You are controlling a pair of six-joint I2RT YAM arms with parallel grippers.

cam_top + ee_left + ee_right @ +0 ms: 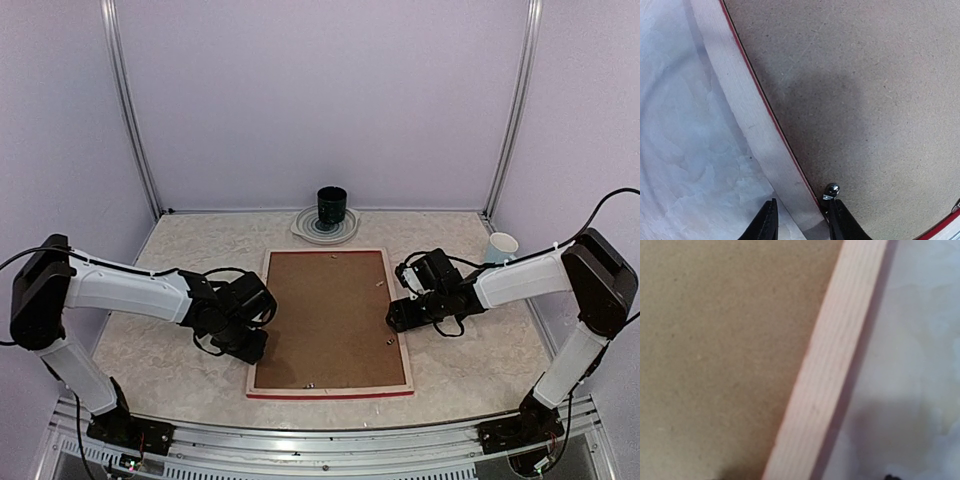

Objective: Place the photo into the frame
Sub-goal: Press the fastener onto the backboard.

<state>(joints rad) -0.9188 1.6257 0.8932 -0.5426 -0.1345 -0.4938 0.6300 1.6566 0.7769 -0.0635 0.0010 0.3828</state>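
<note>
The frame (330,393) lies face down in the middle of the table, pale wood back up, red edge along its near side. A brown backing board (325,315) fills it, so the photo is hidden. My left gripper (262,338) is at the frame's left rail (745,115). It is open, one finger on the table side and the other on the board (865,90), beside a small metal tab (831,190). My right gripper (396,318) hovers low over the right rail (835,355). It is open, with only a fingertip (888,477) showing.
A dark cup (332,206) stands on a pale plate (325,230) at the back centre. A white paper cup (502,246) sits at the back right. Small metal tabs (388,341) dot the board's edges. Metal posts rise at both back corners.
</note>
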